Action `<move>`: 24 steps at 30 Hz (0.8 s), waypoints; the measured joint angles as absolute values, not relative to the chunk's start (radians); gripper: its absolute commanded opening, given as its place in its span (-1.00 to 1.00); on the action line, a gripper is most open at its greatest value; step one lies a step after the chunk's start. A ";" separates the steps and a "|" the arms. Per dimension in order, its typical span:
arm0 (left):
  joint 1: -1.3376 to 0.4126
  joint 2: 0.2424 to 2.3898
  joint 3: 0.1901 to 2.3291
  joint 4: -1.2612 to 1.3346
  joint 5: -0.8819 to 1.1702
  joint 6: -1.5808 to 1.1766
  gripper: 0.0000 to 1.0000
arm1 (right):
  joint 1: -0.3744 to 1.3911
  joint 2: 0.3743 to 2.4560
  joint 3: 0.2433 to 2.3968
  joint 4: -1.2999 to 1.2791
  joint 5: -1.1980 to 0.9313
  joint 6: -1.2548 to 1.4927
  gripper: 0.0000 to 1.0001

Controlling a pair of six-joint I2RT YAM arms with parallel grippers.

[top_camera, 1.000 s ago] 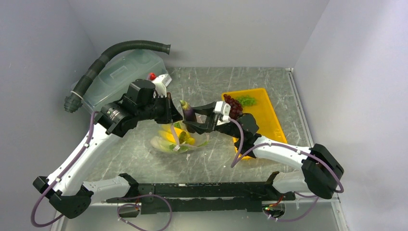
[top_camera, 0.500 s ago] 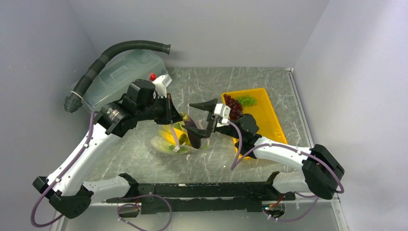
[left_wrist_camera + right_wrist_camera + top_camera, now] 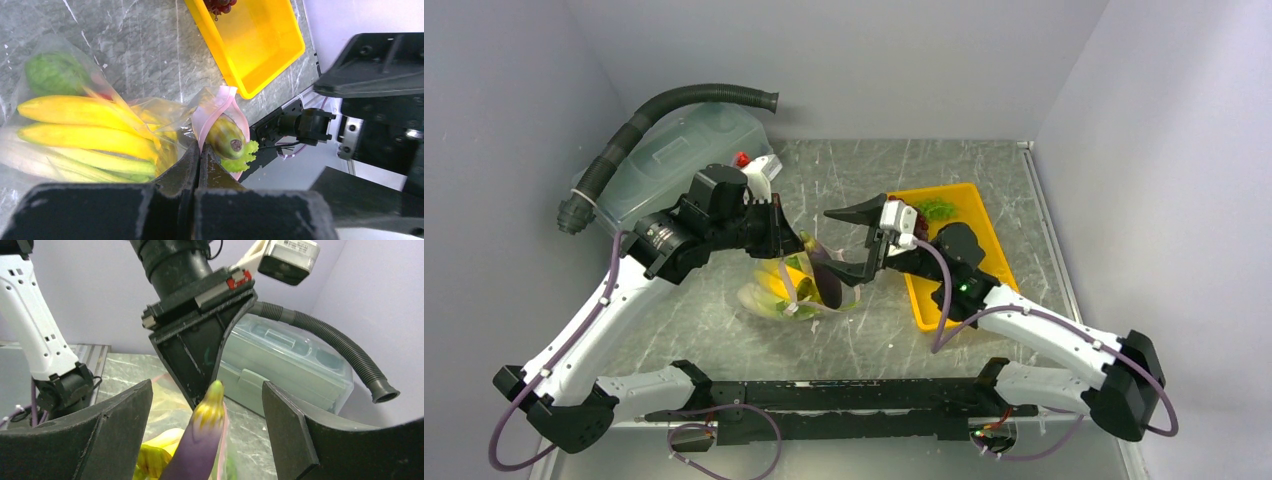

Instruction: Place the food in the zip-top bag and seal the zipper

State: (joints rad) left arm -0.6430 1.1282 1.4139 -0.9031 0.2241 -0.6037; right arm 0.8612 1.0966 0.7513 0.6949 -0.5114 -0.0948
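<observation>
Left jaws: shut on bag (image 3: 150,106) mouth.
Right jaws: wide, flanking eggplant (image 3: 196,460).
Risk: eggplant stood half in; could topple out.

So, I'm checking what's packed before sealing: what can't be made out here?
Grapes: left wrist view, cut off by the top edge.
Eggplant, lower end: right wrist view, cut off by the bottom edge.
Zipper: top view, too small, partly under the left gripper.

Clear zip-top bag (image 3: 156,107) is crinkling like thin glossy plastic. Yellow tray (image 3: 262,52) is gleaming as smooth hard plastic. Grey table (image 3: 142,45) is looking like scratched, marbled stone.
</observation>
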 measured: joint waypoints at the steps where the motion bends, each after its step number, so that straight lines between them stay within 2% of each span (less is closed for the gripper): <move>1: -0.643 1.129 1.414 -0.903 0.224 -0.604 -1.00 | 0.861 1.086 0.777 0.642 -0.512 -0.095 0.65; 9: -0.643 1.129 1.414 -0.903 0.231 -0.603 -1.00 | 0.861 1.063 1.012 0.198 -0.483 -0.094 0.55; 13: -0.643 1.129 1.414 -0.903 0.232 -0.603 -1.00 | 0.861 1.077 1.132 -0.006 -0.441 -0.097 0.43; 17: -0.643 1.130 1.414 -0.903 0.232 -0.603 -1.00 | 0.861 1.109 1.214 -0.162 -0.409 -0.086 0.30; 24: -0.643 1.130 1.414 -0.903 0.239 -0.602 -1.00 | 0.861 1.239 1.353 -0.340 -0.403 -0.004 0.19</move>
